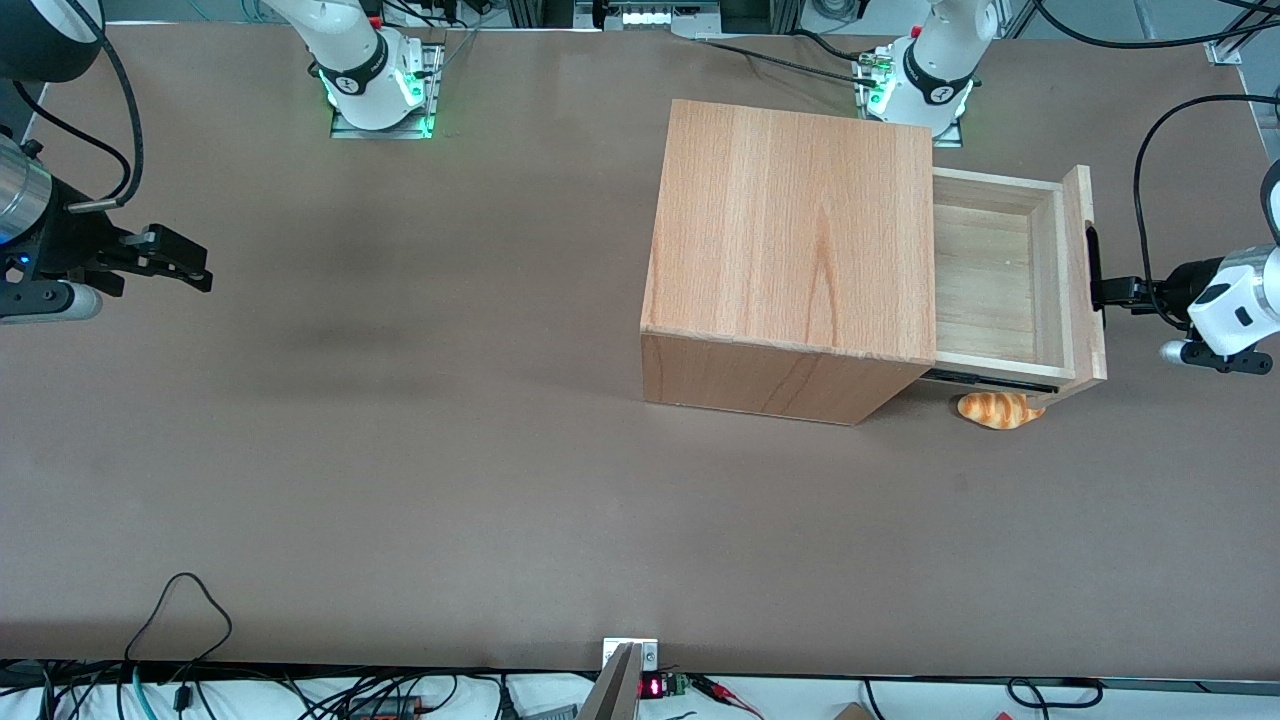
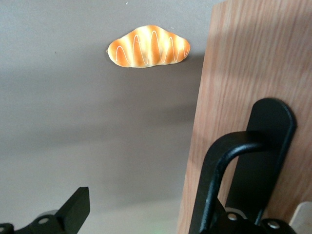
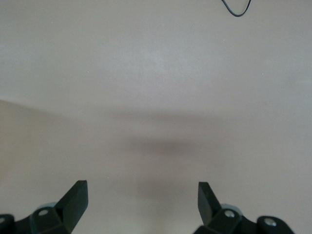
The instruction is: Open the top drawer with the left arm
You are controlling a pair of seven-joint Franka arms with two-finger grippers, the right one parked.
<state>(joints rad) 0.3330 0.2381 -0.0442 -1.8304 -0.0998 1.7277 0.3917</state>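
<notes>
The top drawer stands pulled well out of the wooden cabinet, toward the working arm's end of the table, and its pale tray is bare inside. Its orange-brown front panel carries a black bar handle. The left arm's gripper is right at that handle, in front of the drawer, and is open. One finger stands free over the table. The other is hidden at the handle's bar.
A toy bread loaf, orange with pale stripes, lies on the brown table under the pulled-out drawer, at the corner nearer the front camera. Cables loop near the working arm.
</notes>
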